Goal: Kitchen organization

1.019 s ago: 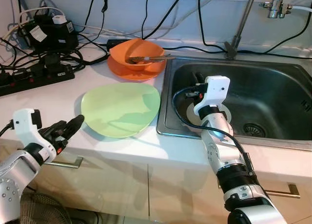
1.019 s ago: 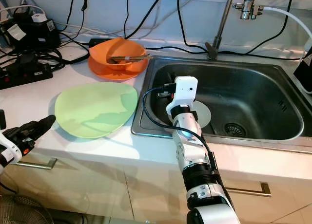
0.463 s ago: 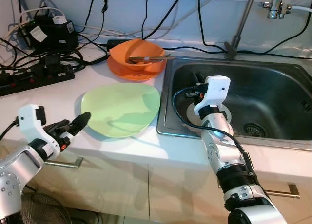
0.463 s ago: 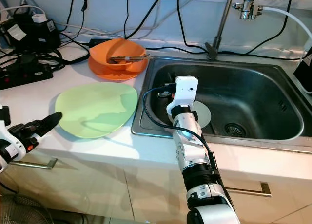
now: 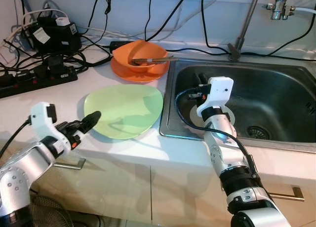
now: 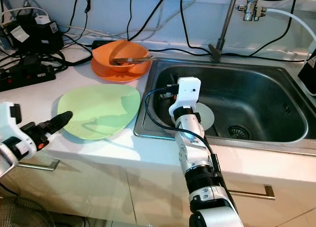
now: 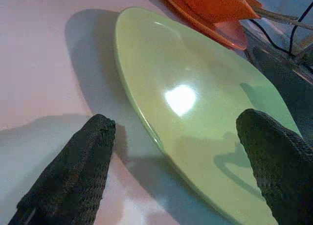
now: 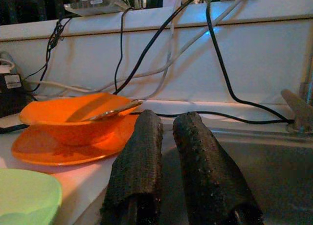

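A pale green plate (image 5: 126, 108) lies flat on the white counter, left of the sink. My left gripper (image 5: 90, 122) is open at the plate's near left rim, low over the counter; in the left wrist view its fingers (image 7: 83, 161) stand wide on either side of that rim of the green plate (image 7: 195, 117). Behind it, an orange bowl (image 5: 139, 53) holding a metal utensil (image 5: 150, 59) sits on an orange plate (image 5: 136, 73). My right gripper (image 8: 166, 124) is shut and empty, raised above the sink's left side near its wall.
The steel sink (image 5: 281, 79) holds a white round disc (image 6: 206, 116) next to the drain (image 5: 257, 132). A faucet pipe (image 5: 245, 20) rises behind it. Power strips (image 5: 37, 79), adapters and many black cables crowd the back left of the counter. Cabinet handles sit below the counter edge.
My left gripper has moved forward and to the right, from over the counter just left of the green plate up to the plate's rim. The right arm has stayed still.
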You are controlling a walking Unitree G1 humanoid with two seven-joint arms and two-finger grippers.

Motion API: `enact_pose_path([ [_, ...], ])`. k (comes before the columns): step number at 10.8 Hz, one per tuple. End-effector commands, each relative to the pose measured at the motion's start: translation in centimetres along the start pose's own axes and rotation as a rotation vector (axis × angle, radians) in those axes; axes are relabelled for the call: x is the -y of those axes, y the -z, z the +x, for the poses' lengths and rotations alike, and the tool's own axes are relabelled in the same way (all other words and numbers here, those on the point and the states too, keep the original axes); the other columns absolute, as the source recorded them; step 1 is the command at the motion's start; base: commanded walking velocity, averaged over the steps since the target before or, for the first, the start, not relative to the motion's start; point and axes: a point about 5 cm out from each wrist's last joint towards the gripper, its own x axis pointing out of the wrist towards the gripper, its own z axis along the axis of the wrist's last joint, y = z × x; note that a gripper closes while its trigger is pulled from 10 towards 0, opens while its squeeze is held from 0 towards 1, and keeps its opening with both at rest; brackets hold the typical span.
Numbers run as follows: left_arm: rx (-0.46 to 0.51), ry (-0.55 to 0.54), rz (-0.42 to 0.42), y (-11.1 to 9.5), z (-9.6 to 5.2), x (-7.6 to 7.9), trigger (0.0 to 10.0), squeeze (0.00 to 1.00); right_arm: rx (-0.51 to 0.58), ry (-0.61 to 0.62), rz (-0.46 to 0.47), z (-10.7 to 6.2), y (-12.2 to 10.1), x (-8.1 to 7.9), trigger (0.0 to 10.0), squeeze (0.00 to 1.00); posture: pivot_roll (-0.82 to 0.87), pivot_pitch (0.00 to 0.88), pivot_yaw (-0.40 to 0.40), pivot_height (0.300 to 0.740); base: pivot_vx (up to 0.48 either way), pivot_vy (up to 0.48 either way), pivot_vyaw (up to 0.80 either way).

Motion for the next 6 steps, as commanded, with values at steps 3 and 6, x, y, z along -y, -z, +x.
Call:
enact_pose_path([
  [3, -0.104, -0.004, -0.092, 1.8, 1.5, 0.6, 10.0, 0.00, -0.009, 0.012, -0.006, -0.3, 0.3, 0.2, 10.0, 0.00, 0.24, 0.000, 0.038, 0.740, 0.000, 0.000, 0.00],
  [6, -0.121, 0.006, -0.154, 2.4, 2.8, 1.6, 10.0, 0.00, -0.009, 0.010, -0.006, -0.3, 0.3, 0.2, 10.0, 0.00, 0.23, 0.001, 0.041, 0.740, 0.000, 0.000, 0.00],
])
